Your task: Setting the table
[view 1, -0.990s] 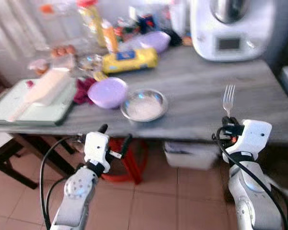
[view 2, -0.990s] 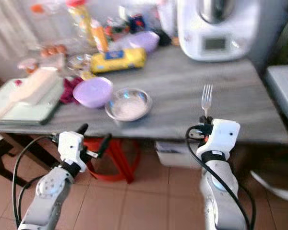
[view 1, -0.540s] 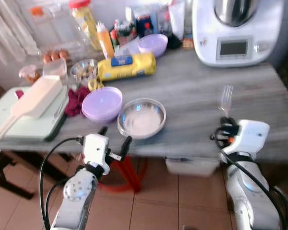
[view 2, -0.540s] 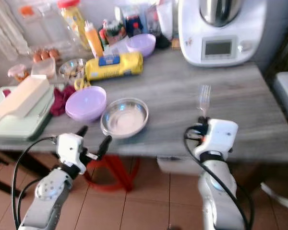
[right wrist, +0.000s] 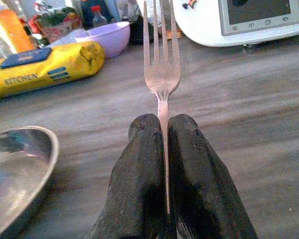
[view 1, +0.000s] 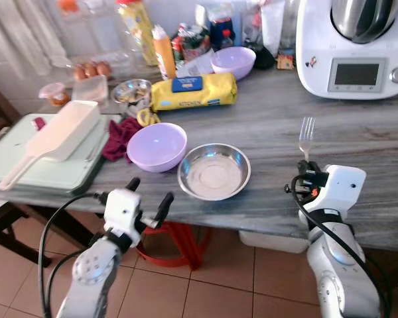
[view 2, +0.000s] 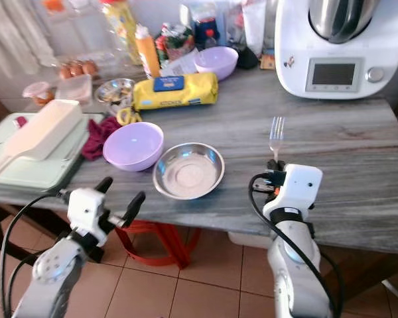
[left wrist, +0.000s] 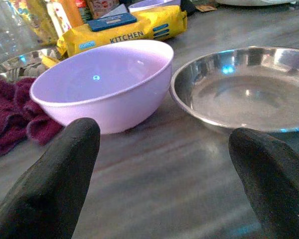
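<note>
The right hand [view 1: 308,173] is clamped on the fork [view 1: 306,136], tines forward, above the worktop [view 1: 385,139] just right of the steel bowl [view 1: 214,171]. We judge the step as cutlery placement. Next we would lower the fork flat beside the bowl, then release. The left hand [view 1: 147,197] hovers with fingers spread before the purple bowl [view 1: 156,145].

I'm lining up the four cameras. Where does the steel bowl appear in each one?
Left eye view: steel bowl at centre, right of the purple bowl.
Right eye view: left of centre, again beside the purple bowl.
Left wrist view: upper right, purple bowl at its side.
Right wrist view: its rim at the lower left edge.
Shared landmark: the yellow packet.
</note>
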Robot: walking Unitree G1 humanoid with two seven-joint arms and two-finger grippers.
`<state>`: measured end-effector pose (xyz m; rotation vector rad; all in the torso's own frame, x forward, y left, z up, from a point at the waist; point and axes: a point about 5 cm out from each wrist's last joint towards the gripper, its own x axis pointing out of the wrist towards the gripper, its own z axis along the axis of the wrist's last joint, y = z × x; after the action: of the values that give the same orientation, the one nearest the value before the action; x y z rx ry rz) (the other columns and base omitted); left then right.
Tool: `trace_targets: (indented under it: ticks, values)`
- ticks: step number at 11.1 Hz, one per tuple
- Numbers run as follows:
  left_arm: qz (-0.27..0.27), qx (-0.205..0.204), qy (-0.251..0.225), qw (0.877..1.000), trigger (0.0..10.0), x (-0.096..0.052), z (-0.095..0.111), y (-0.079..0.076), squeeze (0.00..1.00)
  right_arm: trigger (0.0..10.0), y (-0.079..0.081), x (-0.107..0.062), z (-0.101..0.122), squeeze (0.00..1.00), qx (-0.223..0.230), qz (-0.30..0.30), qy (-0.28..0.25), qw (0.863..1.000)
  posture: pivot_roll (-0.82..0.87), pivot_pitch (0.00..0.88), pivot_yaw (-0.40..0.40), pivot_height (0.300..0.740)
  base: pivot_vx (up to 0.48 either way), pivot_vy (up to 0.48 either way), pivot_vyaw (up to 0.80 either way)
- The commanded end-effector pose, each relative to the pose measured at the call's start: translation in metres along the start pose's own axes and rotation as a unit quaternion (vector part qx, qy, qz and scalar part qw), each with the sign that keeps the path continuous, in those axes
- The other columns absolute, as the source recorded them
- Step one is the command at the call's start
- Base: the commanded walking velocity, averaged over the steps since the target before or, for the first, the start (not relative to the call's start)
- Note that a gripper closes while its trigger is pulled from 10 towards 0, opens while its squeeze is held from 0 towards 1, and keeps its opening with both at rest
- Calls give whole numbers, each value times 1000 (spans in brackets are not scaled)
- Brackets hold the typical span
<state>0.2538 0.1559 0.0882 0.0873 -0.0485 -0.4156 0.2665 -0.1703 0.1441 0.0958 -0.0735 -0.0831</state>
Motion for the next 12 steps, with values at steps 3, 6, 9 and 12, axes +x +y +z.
trace_targets:
  ticks: [3,6,9,12]
  values:
    - [-19,6,1,1000,10000,-8,3,8,0,10000,5,1,-1,0,17,4,5,1000,-99,120,147,740,0,0,0]
    - [-54,-10,2,998,10000,-12,3,3,0,10000,15,16,2,0,41,19,10,999,-96,120,144,740,0,0,0]
    - [-57,-15,-4,998,10000,-11,3,-1,0,10000,35,24,-2,0,62,45,32,997,-88,114,131,740,0,0,0]
    - [-61,-19,-5,998,10000,-10,2,-3,0,10000,32,22,-13,0,62,36,65,995,-88,113,134,740,0,0,0]
